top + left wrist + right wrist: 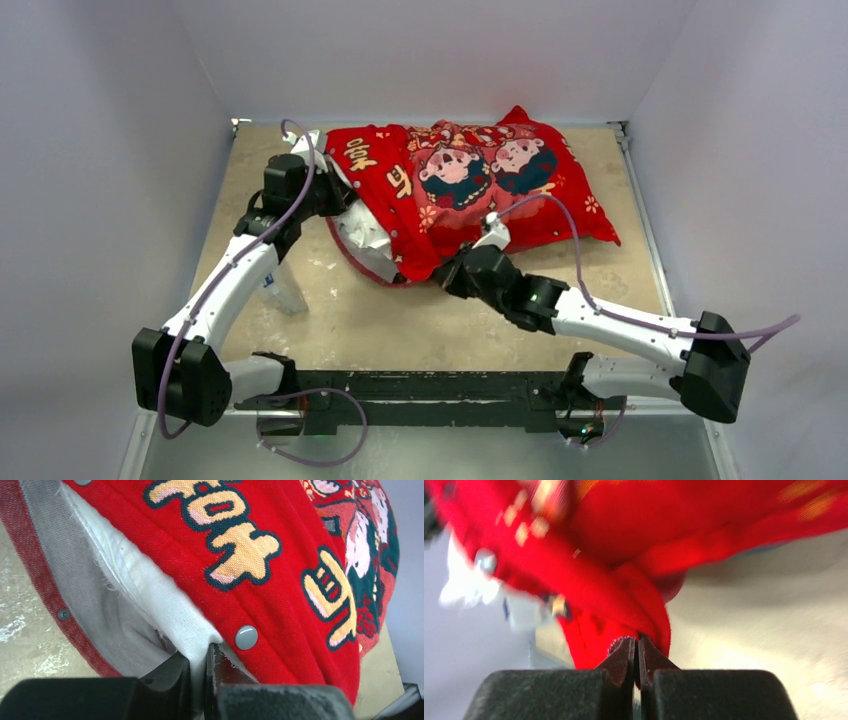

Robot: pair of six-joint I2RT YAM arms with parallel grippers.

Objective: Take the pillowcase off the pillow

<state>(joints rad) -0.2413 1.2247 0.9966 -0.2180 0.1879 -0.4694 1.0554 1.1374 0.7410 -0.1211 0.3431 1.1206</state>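
Beige table (420,320), white walls (100,150) on three sides. Left gripper (335,195) is at the open left end of the pillowcase (470,190), jaws nearly together, clamped on a fold of the white pillow (165,605) that pokes out between the grey lining and the red top layer. A grey snap (246,637) sits just beside the fingertips. The pillow bulges out of the opening at near-left, the rest still covered. The pillowcase lies across the far middle of the table, print up. Right gripper (447,272) is at the near edge of the case, jaws pinched tight on a bunch of red fabric. Right wrist view is blurred.
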